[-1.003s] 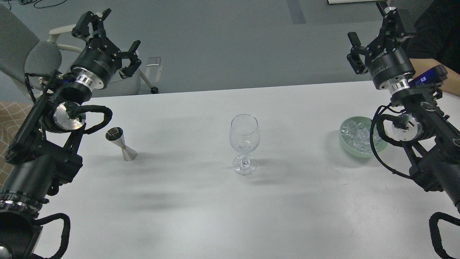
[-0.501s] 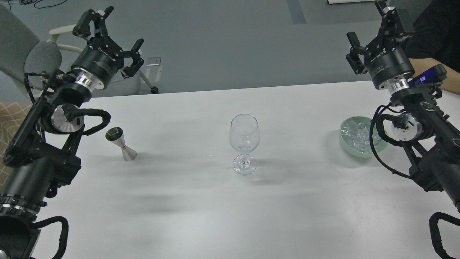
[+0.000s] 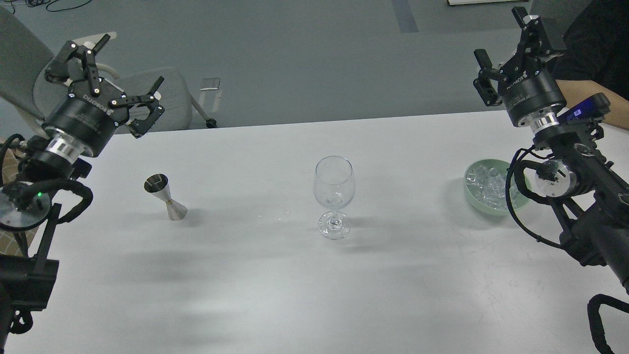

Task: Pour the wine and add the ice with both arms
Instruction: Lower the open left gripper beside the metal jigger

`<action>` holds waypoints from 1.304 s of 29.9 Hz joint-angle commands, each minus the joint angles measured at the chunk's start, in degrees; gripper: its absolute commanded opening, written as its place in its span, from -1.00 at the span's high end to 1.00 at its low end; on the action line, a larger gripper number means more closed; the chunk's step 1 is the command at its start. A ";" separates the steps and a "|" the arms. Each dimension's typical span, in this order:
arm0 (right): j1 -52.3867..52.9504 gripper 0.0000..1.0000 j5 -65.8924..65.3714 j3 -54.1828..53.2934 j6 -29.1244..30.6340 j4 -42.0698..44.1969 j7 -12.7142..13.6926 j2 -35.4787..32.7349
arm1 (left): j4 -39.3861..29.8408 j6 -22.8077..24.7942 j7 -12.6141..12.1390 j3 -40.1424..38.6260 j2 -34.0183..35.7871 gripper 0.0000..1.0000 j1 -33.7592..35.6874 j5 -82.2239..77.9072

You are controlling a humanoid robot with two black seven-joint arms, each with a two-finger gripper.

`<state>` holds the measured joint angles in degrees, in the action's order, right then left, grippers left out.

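Note:
A clear stemmed wine glass (image 3: 334, 196) stands upright at the middle of the white table (image 3: 275, 295). Any wine in it is too faint to tell. A steel jigger (image 3: 165, 196) stands tilted-looking at the left. A pale green bowl (image 3: 471, 196) at the right holds several clear ice chunks (image 3: 486, 189). My left gripper (image 3: 128, 69) is open and empty, raised above the table's far left edge, behind the jigger. My right gripper (image 3: 501, 37) is open and empty, raised above the far right, behind the bowl.
A grey office chair (image 3: 162, 98) stands beyond the table's far left edge. A person's forearm (image 3: 589, 96) rests at the far right corner. A few small drops (image 3: 280, 215) lie on the table left of the glass.
My left arm has swung to the left and drawn back, its gripper now further left and still open. My right gripper has shifted only slightly. Glass, jigger and bowl have not moved.

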<state>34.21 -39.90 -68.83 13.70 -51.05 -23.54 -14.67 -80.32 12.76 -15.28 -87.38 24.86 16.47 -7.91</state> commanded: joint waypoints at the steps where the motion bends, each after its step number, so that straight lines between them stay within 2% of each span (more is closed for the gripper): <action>1: -0.11 -1.00 0.00 0.01 0.01 0.08 -0.01 0.00 | -6.49 -0.80 -0.97 -4.18 -0.17 -0.95 -7.66 2.63; 3: -0.11 -1.00 0.00 0.36 -0.08 0.25 -0.01 0.00 | -10.11 -3.25 -2.11 -6.04 -0.43 -0.94 -12.50 4.30; 4: -0.11 -1.00 0.00 0.71 -0.08 0.25 0.07 0.00 | -12.90 -6.48 -3.07 -7.17 -0.95 -0.94 -15.56 5.26; 7: -0.11 -1.00 0.00 1.15 -0.78 0.25 0.08 0.00 | -17.22 -12.03 -4.05 -9.37 -3.23 -0.94 -20.58 5.80; 8: -0.11 -1.00 0.00 1.15 -1.05 0.34 0.08 0.17 | -17.76 -12.58 -4.23 -10.34 -4.63 -0.94 -22.43 5.80; 12: -0.20 -1.00 -0.09 1.24 -1.22 0.34 0.08 0.35 | -17.85 -12.05 -4.84 -11.76 -7.02 -0.95 -26.23 5.80; 14: -0.20 -1.00 0.00 1.15 -1.22 0.34 0.08 0.35 | -17.68 -9.87 -5.63 -12.02 -8.42 -0.96 -29.03 5.80; 18: -0.20 -1.00 -0.01 1.24 -1.31 0.34 0.08 0.35 | -17.15 -8.01 -5.63 -12.02 -12.72 -0.96 -32.03 5.10; 30: -0.81 -1.00 -0.09 1.24 -1.40 0.34 0.08 0.26 | -6.97 -5.99 -4.93 -11.32 -20.02 -0.97 -30.80 1.06; 39: -1.08 -1.00 -0.27 3.00 -1.40 0.43 0.08 0.35 | 0.95 -5.64 -4.84 -11.32 -23.37 -0.97 -23.42 -1.67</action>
<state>33.18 -40.14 -66.09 12.30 -50.62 -23.47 -14.37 -82.04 7.13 -20.16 -98.70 2.56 -9.40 -8.45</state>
